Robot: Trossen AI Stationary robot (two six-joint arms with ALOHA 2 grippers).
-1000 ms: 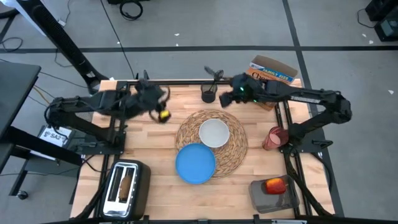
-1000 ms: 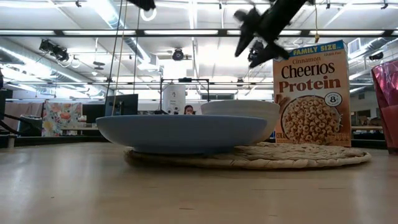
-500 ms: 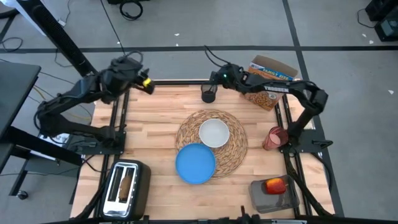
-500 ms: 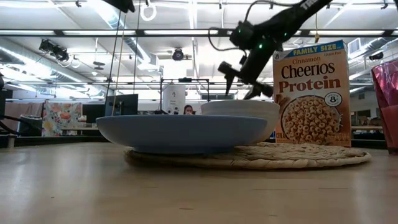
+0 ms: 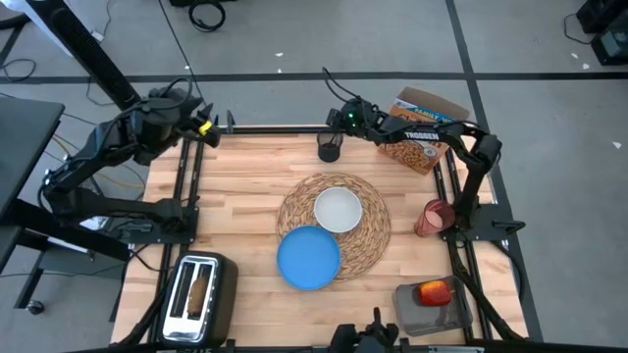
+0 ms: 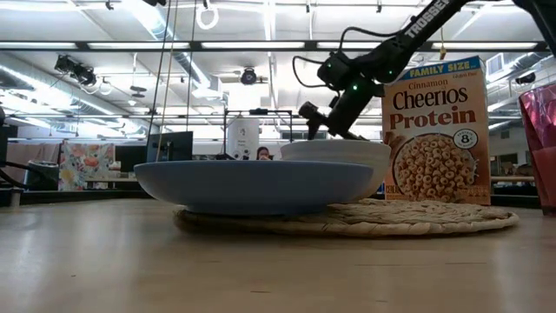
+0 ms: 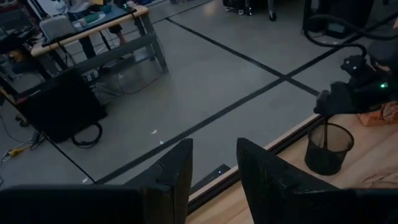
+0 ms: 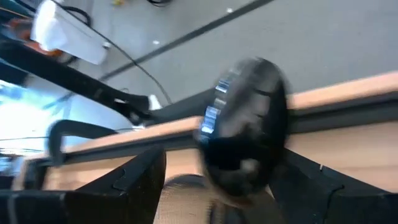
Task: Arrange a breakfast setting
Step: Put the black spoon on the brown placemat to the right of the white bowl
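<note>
**Right gripper over the holder cup at the table's far edge**

The right gripper [image 5: 339,125] reaches to the far edge of the wooden table [image 5: 245,211], directly above the small black mesh holder cup [image 5: 329,150]. In its wrist view the two dark fingers [image 8: 140,180] stand apart on either side of a shiny black utensil head, which fills the gap between them; whether they press on it cannot be told. The left gripper [image 5: 208,127] hangs at the far left corner of the table, its fingers [image 7: 171,177] parted with a narrow gap and nothing between them.

The round woven straw placemat [image 5: 368,230] lies mid-table. The white bowl [image 5: 338,210] sits on it, and the blue plate [image 5: 308,258] rests half on its near-left edge. The orange Cheerios box [image 5: 427,123] stands at the far right corner, just beside the right arm. The red cup [image 5: 431,218] stands near the right edge. The red-yellow apple [image 5: 433,291] lies on a grey tray [image 5: 412,312] at the near right. The silver two-slot toaster [image 5: 196,294] stands at the near left, with a toast slice [image 5: 199,291] in one slot.
</note>
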